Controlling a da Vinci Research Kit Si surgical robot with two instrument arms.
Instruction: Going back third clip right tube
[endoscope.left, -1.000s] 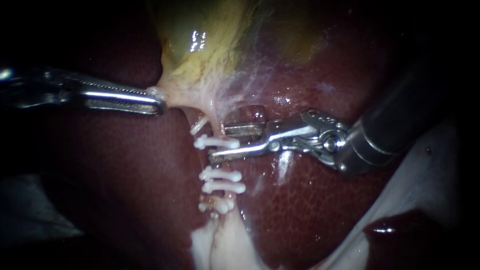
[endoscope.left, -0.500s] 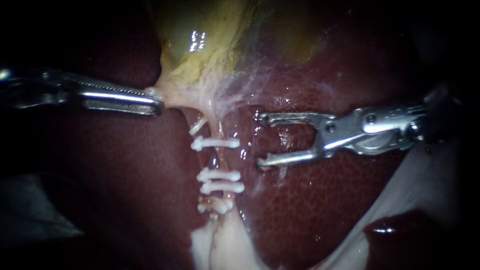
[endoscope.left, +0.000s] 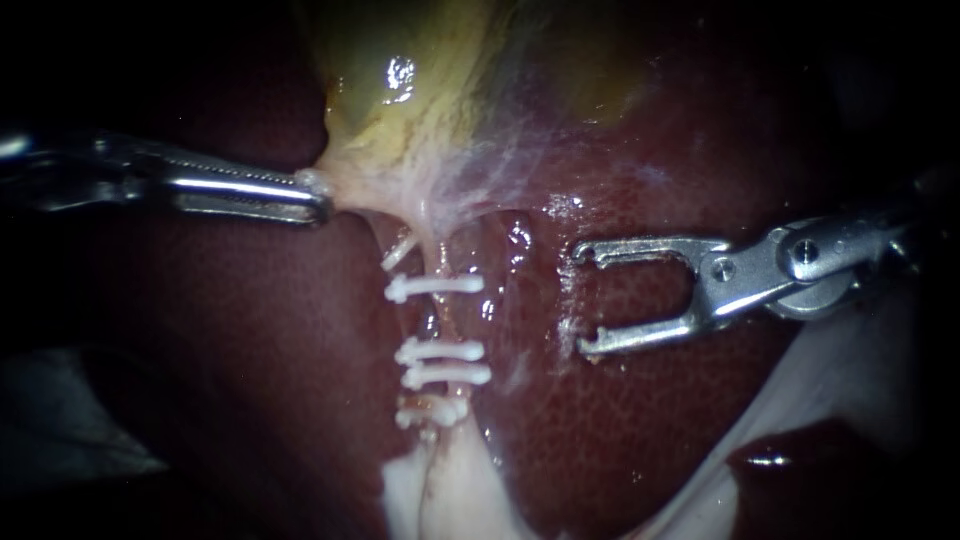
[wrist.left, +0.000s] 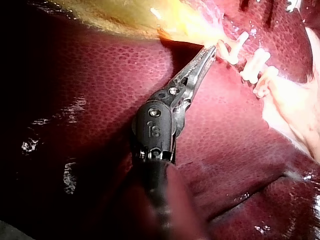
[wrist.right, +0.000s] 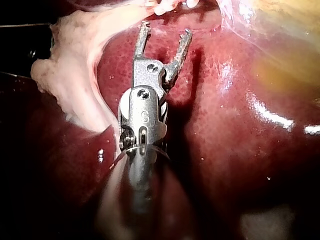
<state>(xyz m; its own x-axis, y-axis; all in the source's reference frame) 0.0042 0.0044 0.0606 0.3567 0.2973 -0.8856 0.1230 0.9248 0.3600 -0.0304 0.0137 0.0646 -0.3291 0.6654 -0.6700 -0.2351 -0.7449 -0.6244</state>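
Note:
The yellow gallbladder narrows to a pale tube lying on the dark red liver. Several white clips cross the tube, one below another. My left instrument is shut on the pale edge of the gallbladder's neck and holds it leftward; the left wrist view shows the same grip, with the clips just beyond. My right instrument stands to the right of the clips with its jaws wide open and empty. In the right wrist view these jaws hover over liver, the clips ahead.
Whitish fatty tissue lies below the clipped tube. A pale sheet runs under the right instrument's shaft. A thin filmy membrane spreads from the gallbladder over the liver.
My right instrument has drawn back to the right, away from the clipped tube, with its jaws open and empty. The left instrument and the clips have stayed in place.

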